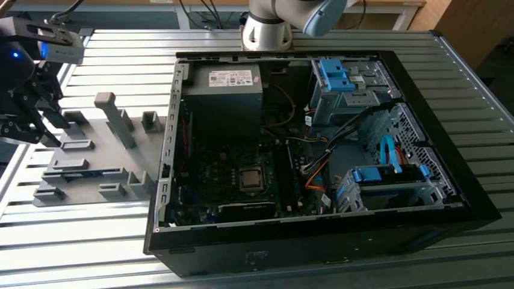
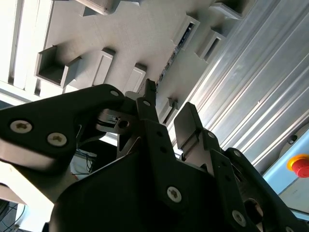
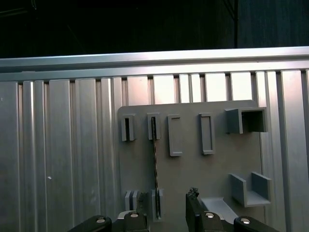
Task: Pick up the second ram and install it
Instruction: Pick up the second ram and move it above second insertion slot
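Hovering over the grey holder tray (image 3: 193, 174), my gripper (image 3: 169, 212) is spread open and holds nothing. The ram (image 3: 155, 164) stands on edge in the tray's slots, a thin dark strip close to my fingers (image 3: 193, 210). Beside the tray, an open computer case (image 1: 321, 247) sits on the slatted table (image 1: 80, 253).

My tool (image 1: 24, 117) hangs at the exterior view's far left, black, with its fingers pointing downward. A grey camera block (image 1: 60, 45) rides on my wrist just above it. My arm's silver base (image 1: 265, 30) stands at the far edge, and a pale blue-grey link (image 1: 321, 15) leans off it toward the exterior view's right. In both wrist views my two dark fingers (image 2: 149, 125) (image 3: 194, 212) stand apart, with a clear gap between them.
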Tool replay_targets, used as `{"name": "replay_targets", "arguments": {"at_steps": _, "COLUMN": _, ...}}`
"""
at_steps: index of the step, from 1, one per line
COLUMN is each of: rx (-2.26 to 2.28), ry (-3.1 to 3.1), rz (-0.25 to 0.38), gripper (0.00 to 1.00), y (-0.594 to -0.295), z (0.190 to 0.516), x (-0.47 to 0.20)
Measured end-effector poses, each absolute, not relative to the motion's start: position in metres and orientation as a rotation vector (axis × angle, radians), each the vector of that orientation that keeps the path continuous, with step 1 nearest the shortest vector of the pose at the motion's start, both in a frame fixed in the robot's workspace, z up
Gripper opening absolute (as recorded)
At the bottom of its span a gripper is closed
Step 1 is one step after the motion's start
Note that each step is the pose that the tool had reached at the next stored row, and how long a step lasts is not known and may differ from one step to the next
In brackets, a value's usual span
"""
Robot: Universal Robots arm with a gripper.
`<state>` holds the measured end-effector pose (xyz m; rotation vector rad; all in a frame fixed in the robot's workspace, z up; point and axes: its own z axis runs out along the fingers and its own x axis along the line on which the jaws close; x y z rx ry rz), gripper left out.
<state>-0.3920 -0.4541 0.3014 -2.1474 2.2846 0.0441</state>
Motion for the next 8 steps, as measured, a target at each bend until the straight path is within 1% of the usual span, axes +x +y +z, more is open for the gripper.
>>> {"name": "replay_targets", "arguments": {"at_steps": 8, "rx": -2.147, "ry": 2.285, "rz": 0.044, "gripper": 0.43, "y": -0.4541, "z": 0.3004, "x": -0.393}}
